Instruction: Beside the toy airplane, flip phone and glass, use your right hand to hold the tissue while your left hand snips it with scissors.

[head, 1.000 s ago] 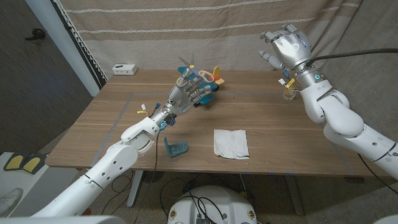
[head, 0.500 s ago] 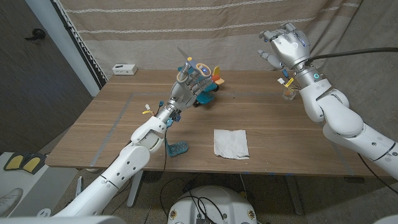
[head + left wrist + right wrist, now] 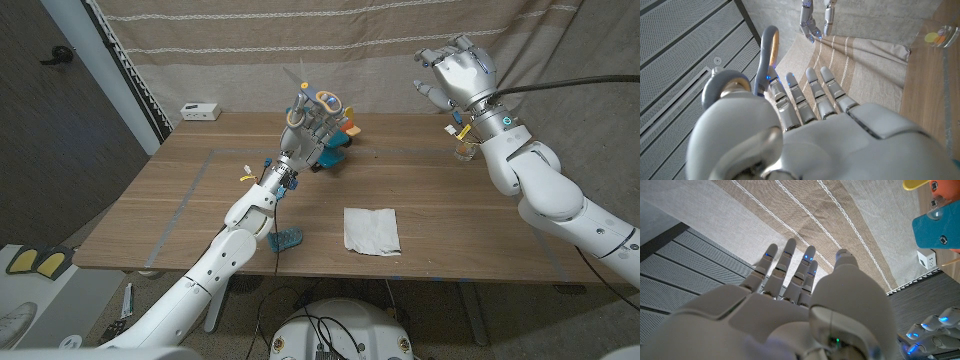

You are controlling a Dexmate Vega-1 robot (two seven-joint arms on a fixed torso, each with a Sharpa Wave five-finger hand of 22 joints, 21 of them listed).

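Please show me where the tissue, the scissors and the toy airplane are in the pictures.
tissue point(image 3: 372, 230): head view, middle of the white sheet.
scissors point(image 3: 285, 238): head view, in the left robot hand.
toy airplane point(image 3: 334, 153): head view, blue body beside the left robot hand point(image 3: 306, 130).

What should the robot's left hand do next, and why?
Probably keep hold of the scissors. The left hand is raised near the toy airplane, holding the scissors, while the tissue lies untouched on the table.
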